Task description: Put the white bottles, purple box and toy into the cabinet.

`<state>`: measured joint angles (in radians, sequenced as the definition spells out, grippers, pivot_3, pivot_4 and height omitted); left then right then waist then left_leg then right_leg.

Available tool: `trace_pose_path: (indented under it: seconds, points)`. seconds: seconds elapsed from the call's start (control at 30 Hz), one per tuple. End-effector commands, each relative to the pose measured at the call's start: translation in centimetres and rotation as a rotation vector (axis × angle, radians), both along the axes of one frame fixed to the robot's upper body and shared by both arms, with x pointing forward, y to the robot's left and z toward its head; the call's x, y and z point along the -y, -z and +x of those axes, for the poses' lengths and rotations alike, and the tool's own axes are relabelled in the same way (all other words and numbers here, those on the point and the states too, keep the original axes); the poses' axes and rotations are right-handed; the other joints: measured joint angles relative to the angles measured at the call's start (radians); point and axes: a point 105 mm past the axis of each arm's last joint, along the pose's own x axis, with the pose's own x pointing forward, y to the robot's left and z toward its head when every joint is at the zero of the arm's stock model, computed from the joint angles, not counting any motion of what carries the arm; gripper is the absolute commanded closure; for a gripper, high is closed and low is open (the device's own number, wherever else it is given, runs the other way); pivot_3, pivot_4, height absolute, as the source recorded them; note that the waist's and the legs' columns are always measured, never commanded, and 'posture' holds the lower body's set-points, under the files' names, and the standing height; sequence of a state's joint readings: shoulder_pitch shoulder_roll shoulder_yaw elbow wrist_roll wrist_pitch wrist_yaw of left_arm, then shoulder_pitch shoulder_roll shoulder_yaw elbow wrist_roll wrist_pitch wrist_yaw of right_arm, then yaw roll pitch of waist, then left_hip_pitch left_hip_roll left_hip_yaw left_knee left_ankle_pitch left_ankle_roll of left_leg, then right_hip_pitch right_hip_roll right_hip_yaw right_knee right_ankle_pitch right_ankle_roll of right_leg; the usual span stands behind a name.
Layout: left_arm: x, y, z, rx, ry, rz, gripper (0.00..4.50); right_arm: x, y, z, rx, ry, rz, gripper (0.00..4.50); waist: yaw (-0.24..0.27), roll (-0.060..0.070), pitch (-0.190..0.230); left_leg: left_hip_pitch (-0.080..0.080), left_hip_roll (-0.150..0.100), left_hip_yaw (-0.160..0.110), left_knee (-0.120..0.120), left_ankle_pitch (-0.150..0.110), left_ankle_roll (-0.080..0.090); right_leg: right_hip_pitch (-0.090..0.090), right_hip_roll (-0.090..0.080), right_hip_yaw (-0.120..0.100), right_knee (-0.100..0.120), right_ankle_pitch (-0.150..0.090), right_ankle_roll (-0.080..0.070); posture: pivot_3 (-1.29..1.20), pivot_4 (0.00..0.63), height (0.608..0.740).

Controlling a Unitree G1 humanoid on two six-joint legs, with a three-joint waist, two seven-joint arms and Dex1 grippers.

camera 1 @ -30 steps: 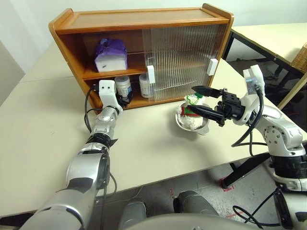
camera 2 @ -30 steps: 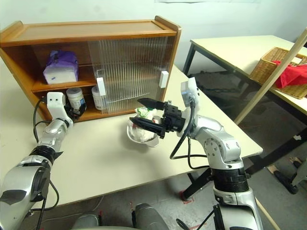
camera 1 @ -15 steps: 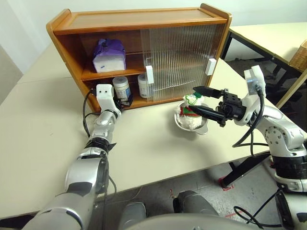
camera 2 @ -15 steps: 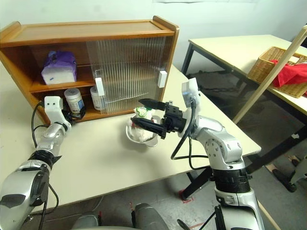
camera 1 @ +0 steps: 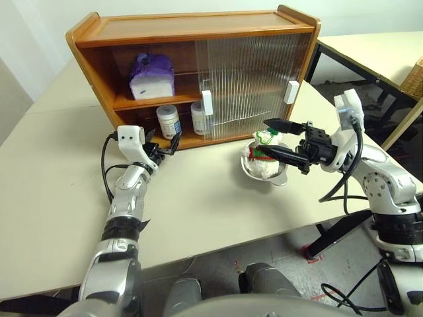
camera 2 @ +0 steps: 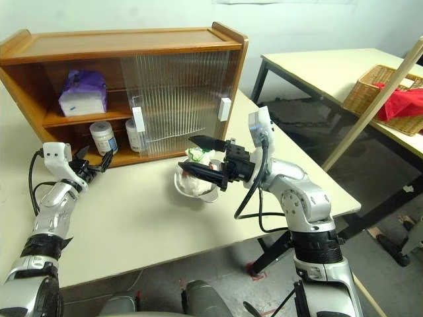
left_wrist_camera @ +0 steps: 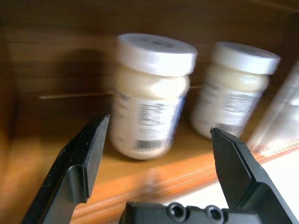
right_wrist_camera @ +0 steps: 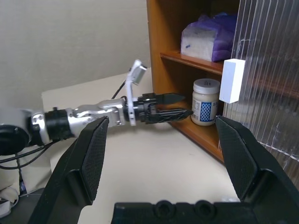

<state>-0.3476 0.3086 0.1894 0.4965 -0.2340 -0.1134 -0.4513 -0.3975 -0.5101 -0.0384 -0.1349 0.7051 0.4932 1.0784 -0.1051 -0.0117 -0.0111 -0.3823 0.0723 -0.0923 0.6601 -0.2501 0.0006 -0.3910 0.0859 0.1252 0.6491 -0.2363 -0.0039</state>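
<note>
Toy (camera 1: 263,153) is sitting in a steel bowl (camera 1: 264,173) on the desk (camera 1: 198,198), just in front of the cabinet (camera 1: 192,72), below its ribbed doors (camera 1: 248,82). It is the one task thing not yet inside.

Right pincer (camera 1: 276,139) is hanging at the toy's right side, fingers wide, pointing left across it: both fingers passing above the hat. No contact that can be made out. This arm is plainly the nearer one; the toy is standing upright, and the fingers are held above it, not around it.

Left pincer (camera 1: 165,142) is standing wide and empty just outside the open left bay, pointing at the two bottles (camera 1: 168,121) on the lower shelf. Box (camera 1: 152,77) is resting on the upper shelf.

Judgement: the next move is a grasp on the toy, then a carry left to the open bay. In the way: the bowl rim under the lower finger, the closed doors directly behind the toy, and the left arm sitting before the opening.
</note>
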Motion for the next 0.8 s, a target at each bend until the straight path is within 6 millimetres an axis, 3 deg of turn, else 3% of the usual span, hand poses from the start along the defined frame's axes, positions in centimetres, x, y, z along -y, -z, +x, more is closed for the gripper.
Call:
trace_pose_path:
  seconds: [0.03, 0.17, 0.27, 0.4, 0.63, 0.8]
  points:
    - [2.3, -1.7, -1.5, 0.013, 0.151, 0.017, 0.02, -0.2, 0.0, 0.1, 0.004, -0.006, -0.006, 0.0, 0.003, 0.0, 0.0, 0.0, 0.0, 0.0, 0.0, 0.0, 0.0, 0.0, 0.0, 0.0, 0.0, 0.0, 0.0, -0.11, 0.0, 0.74]
    - [5.9, -3.7, -3.6, 0.005, 0.305, -0.049, 0.02, -0.3, 0.0, 0.2, 0.002, -0.013, -0.006, 0.0, 0.011, 0.0, 0.0, 0.0, 0.0, 0.0, 0.0, -0.001, -0.002, 0.0, 0.0, 0.0, 0.0, 0.0, -0.001, -0.11, 0.0, 0.74]
    - [8.4, -4.7, -4.3, 0.011, 0.379, -0.076, 0.68, -0.5, -0.1, 0.3, 0.003, -0.017, -0.003, 0.0, 0.021, 0.0, 0.0, 0.001, 0.0, 0.0, 0.0, -0.001, -0.002, 0.0, 0.0, 0.0, 0.0, 0.0, -0.002, -0.1, 0.0, 0.74]
    - [11.4, -6.0, -4.1, 0.03, 0.406, -0.105, 2.09, -0.6, -0.1, 0.2, 0.004, -0.019, -0.001, 0.0, 0.026, 0.0, 0.0, 0.001, 0.0, 0.0, 0.001, -0.001, -0.002, 0.001, 0.0, 0.0, 0.0, 0.0, -0.002, -0.1, 0.0, 0.74]
    - [15.0, -6.4, -2.2, 0.03, 0.365, -0.084, 4.46, -0.6, -0.2, 0.1, 0.005, -0.009, 0.001, 0.0, 0.028, 0.0, 0.0, 0.002, 0.0, 0.0, 0.002, -0.001, -0.002, 0.003, 0.0, 0.001, 0.0, 0.0, -0.002, -0.12, 0.0, 0.74]
    - [16.6, -6.5, -0.5, 0.034, 0.318, -0.077, 4.46, -0.5, -0.2, 0.0, 0.008, 0.001, -0.002, 0.0, 0.027, -0.001, 0.0, 0.003, 0.0, 0.0, 0.003, -0.001, -0.002, 0.004, -0.001, 0.001, 0.0, 0.0, -0.002, -0.14, 0.0, 0.74]
